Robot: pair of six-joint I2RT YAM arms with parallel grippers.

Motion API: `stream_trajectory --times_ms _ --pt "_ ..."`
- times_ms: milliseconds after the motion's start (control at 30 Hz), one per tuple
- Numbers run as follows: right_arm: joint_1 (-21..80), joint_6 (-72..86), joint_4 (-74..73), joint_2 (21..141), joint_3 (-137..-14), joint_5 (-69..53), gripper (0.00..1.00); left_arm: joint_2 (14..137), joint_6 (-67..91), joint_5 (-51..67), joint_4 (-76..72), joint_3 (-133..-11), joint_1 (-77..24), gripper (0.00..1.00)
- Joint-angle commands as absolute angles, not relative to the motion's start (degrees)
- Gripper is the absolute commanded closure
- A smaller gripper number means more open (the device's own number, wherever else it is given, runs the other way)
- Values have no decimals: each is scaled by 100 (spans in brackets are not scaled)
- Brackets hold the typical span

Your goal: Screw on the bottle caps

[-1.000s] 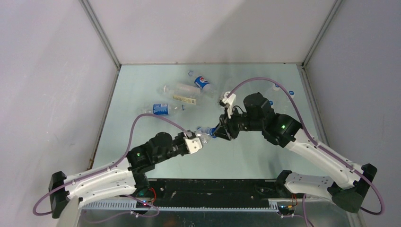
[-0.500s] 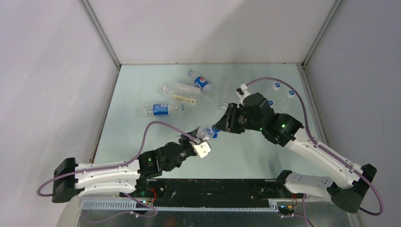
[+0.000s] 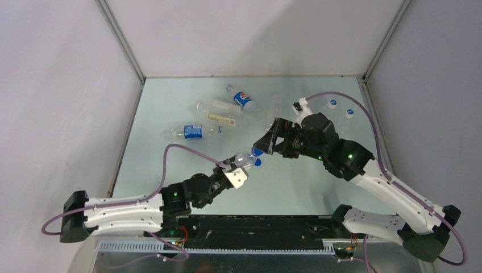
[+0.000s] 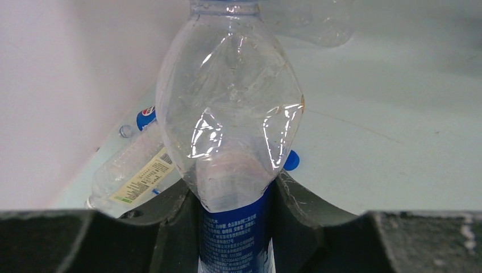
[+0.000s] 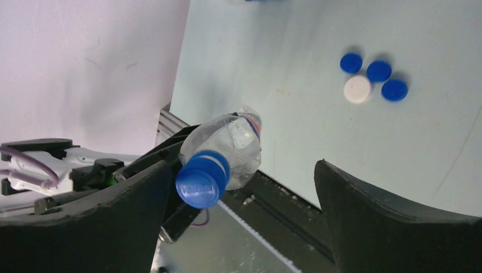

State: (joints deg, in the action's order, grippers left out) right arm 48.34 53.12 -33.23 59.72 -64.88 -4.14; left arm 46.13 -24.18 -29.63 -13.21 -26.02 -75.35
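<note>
At the neck of the held bottle (image 4: 230,114), one thing has just changed: the right gripper (image 3: 266,143), clamped on the cap (image 5: 203,179) a moment ago, now stands with its jaws spread wide and has drawn back a little. The wrist view shows you both fingers well to either side of the cap, touching nothing. The cap stays on the neck by itself and looks square on the thread. You cannot tell from here how tight it is. I read this as a release between twists or after the last one, so either you re-grip for another turn or this bottle is done.

The left gripper (image 3: 232,170) has not let go. It is clenched around the labelled lower part of the bottle, holding it up off the table (image 3: 170,165), tilted, with the capped end pointing at the right gripper.

Beyond the bottle, on its far side, four other bottles (image 3: 193,131) lie on the table. The loose caps (image 5: 378,71), three blue and one white, sit in a tight cluster well apart from the bottle, and one more blue cap (image 4: 291,160) lies near it.
</note>
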Motion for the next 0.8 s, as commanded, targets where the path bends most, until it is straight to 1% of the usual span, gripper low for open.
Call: stream_trajectory --times_ms 0,133,200,233,300,367,433,533,633,767 --pt "4826 4441 -2759 5506 -6513 -212 1 4397 -1871 -2796 -1205 -2796 -7435 75" --pt "4762 3353 -2638 5178 -6513 -460 1 4290 -1501 -2261 -738 -2839 -7134 75" --pt "4737 2733 -2703 5025 -6513 -584 1 4218 -1271 -1698 -447 -2921 -6800 75" --pt "4702 2531 -2727 4937 -6513 -746 1 4192 -1142 -1226 -360 -2994 -6661 75" --pt "4635 1811 -2885 4818 -6513 -1120 1 4098 -1018 -446 -105 -3116 -6109 75" --pt "4617 746 -3081 4709 -6513 -1343 1 4063 -986 337 275 -3292 -5769 75" --pt "4617 167 -3216 4577 -6508 -1369 1 4122 -1041 928 575 -3506 -5520 75" --pt "4608 -295 -3089 4414 -6418 -1444 1 4328 -1137 1708 905 -3831 -5295 76" --pt "4603 -947 -3045 4420 -6399 -1664 1 4523 -1212 2079 1137 -4004 -5195 76" --pt "4605 -1624 -3206 4482 -6400 -2382 1 4732 -1335 2471 1392 -4253 -5180 76"
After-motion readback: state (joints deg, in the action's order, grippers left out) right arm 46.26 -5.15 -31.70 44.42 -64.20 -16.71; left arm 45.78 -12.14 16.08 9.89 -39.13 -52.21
